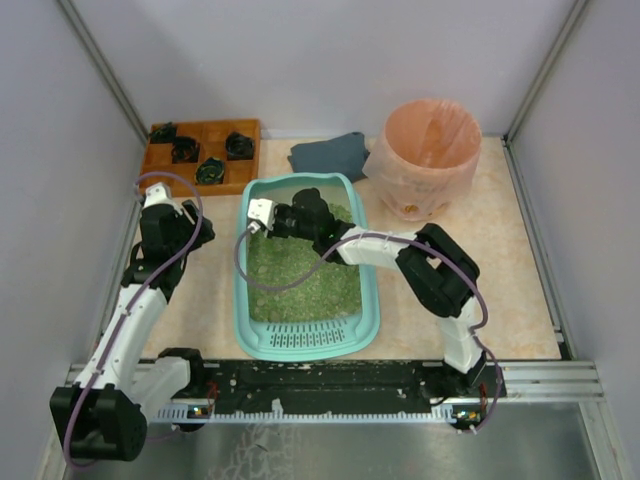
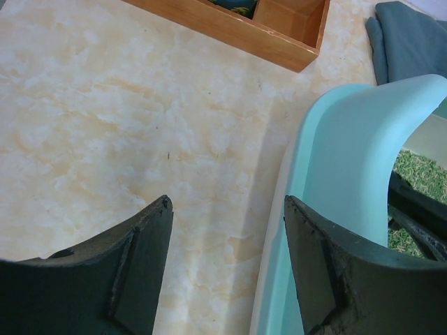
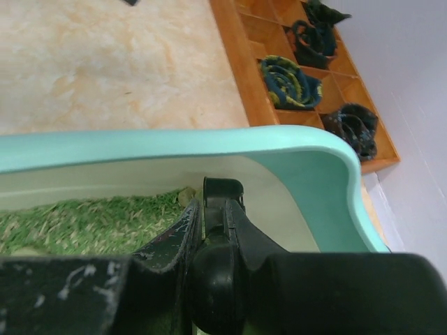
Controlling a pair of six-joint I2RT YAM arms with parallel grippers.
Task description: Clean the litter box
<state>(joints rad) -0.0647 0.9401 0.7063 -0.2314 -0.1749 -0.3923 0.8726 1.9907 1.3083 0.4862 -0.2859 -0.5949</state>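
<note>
Jaws of the right gripper are pressing together on what looks like a black handle, probably a scoop, though its working end is hiding below the wrist view. This gripper is moving well above the bottom of the litter box, at its 11 o'clock corner, just beside the inner wall and over the green litter. The left gripper is hanging outside the box at 9 o'clock with its 2 jaws standing apart, only bare table showing between them and the rim just beside the right one. The box is lying in the middle of the table, its long axis running 12 to 6 and its slotted grille facing 6 o'clock. Judging by looks, the shell is behaving as thin, smooth plastic: light by itself, fairly stiff, slippery on the walls, but the loose granules are adding weight and would be sliding if tilted. The rolled rim along the 9 o'clock side seems the safest hold. Beyond, a wooden tray is resting at 11 o'clock, a grey cloth at 12 and a pink-lined bin at 1.
</note>
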